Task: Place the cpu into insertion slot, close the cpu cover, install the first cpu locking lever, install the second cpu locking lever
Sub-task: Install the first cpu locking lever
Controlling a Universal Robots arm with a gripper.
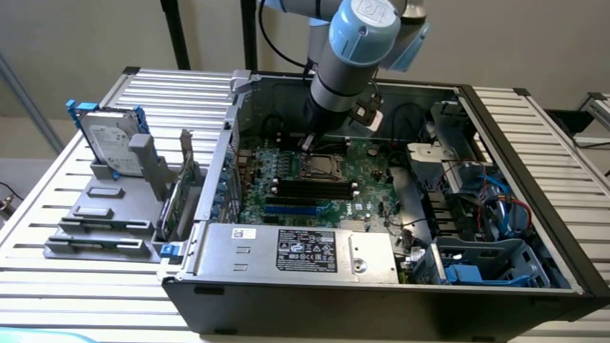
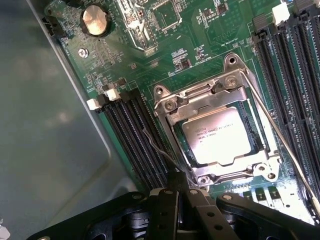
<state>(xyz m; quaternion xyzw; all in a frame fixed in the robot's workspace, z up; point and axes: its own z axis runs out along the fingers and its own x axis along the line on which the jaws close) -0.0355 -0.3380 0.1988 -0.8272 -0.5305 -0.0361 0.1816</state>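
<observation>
While the arm reaches down into the open computer case (image 1: 533,214) from above, the scene in the exterior view runs like this from left to right. On the slatted metal table (image 1: 57,214), at the exterior view's left, a grey rack (image 1: 105,214) holds a hard drive (image 1: 107,143) standing upright in a blue frame. Right of it comes the case, with the power supply (image 1: 296,251) along its near edge and the green motherboard (image 1: 286,196) beyond. Near the board's middle sits the insertion slot (image 1: 322,167), just below the wrist. At the exterior view's right are drive bays with blue and red cables (image 1: 501,207).

In the wrist view the cpu (image 2: 216,136) lies flat inside the insertion slot (image 2: 177,137), its silver-grey top showing through the window of the cpu cover (image 2: 200,102), which lies down over it. A thin locking lever (image 2: 280,137) runs along one side of the socket, between it and a bank of memory slots (image 2: 295,75). A second thin wire lever (image 2: 159,149) runs along the opposite side, ending right at the fingertips. The gripper (image 2: 181,192) is clenched, its black fingers (image 2: 167,210) pressed together just beside the socket's corner; whether they pinch that wire I cannot tell.
</observation>
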